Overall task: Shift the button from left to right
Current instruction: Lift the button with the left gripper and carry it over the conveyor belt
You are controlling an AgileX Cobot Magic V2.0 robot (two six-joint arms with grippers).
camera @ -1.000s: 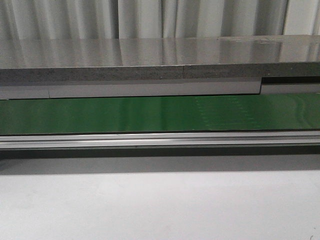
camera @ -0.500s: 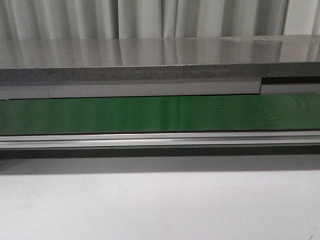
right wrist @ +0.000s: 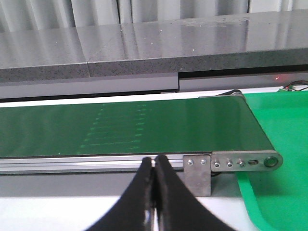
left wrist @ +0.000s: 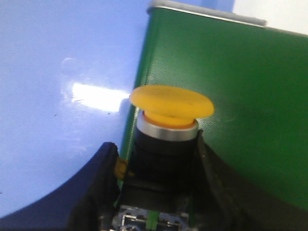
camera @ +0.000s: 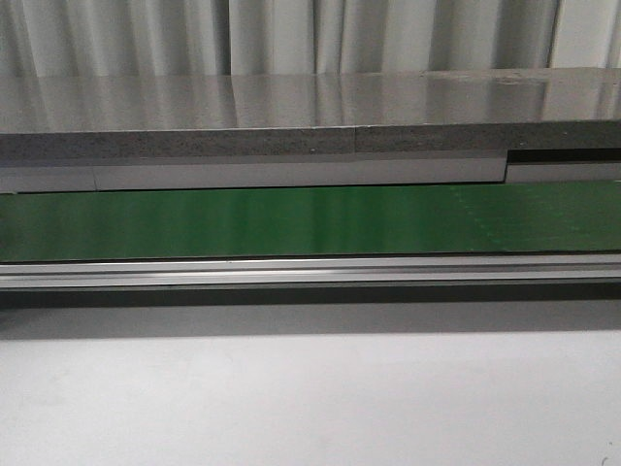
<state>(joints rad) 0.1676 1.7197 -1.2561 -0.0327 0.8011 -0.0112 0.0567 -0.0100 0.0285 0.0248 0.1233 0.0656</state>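
Faint dotted marks on the green conveyor belt [camera: 310,221] are seen shifted further right than in the earlier front frames, while the grey shelf [camera: 291,116] behind and the white table [camera: 310,398] in front are unchanged, with neither arm shown there. The button [left wrist: 171,103] is pinched by its black body between the left gripper [left wrist: 159,192] fingers [left wrist: 101,187], yellow cap up, at the belt's edge beside a blue surface [left wrist: 57,96]. The right gripper [right wrist: 154,192] is pressed together, empty, facing the belt's end roller [right wrist: 269,161] and a green tray [right wrist: 284,144].

green conveyor belt [camera: 310,221] | grey stone ledge [camera: 291,116] behind | green tray [right wrist: 284,134] at belt's end
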